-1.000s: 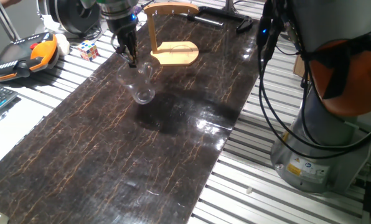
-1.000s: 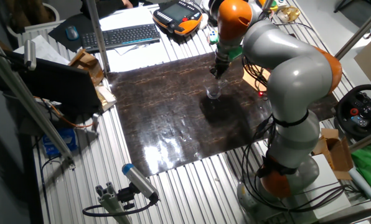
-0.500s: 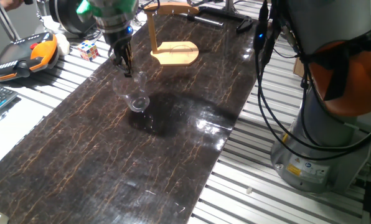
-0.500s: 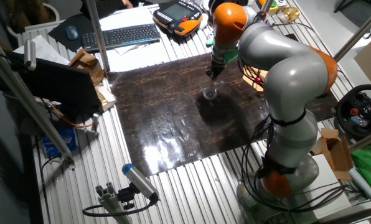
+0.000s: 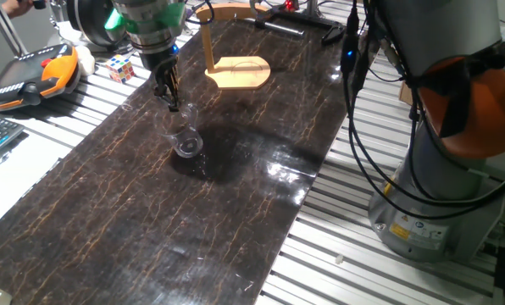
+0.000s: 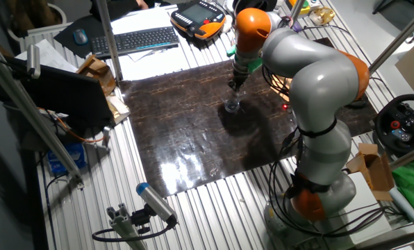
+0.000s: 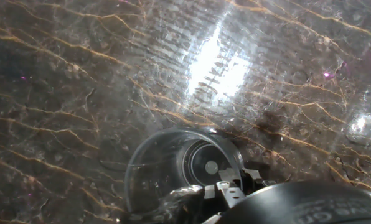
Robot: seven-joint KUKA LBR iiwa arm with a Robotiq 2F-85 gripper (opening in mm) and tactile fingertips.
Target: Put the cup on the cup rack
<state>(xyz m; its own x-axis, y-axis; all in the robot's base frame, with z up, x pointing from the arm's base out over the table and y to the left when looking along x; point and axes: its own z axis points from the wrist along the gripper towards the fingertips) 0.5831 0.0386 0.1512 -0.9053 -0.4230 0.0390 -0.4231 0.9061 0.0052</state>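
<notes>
Clear plastic cup [image 5: 185,134] pinched at rim by hand [image 5: 169,95], tilted, being lowered to dark marbled bench [image 5: 235,212]. Wooden cup rack [image 5: 234,51] seen well apart, unoccupied. Grasp judged done; setting down, letting go left.

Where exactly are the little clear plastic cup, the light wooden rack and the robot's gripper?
clear plastic cup [image 5: 185,138]: one fixed view, on its see-through wall.
light wooden rack [image 5: 238,73]: one fixed view, on its flat base.
gripper [image 5: 169,96]: one fixed view, between the fingertips at the cup's rim.
</notes>
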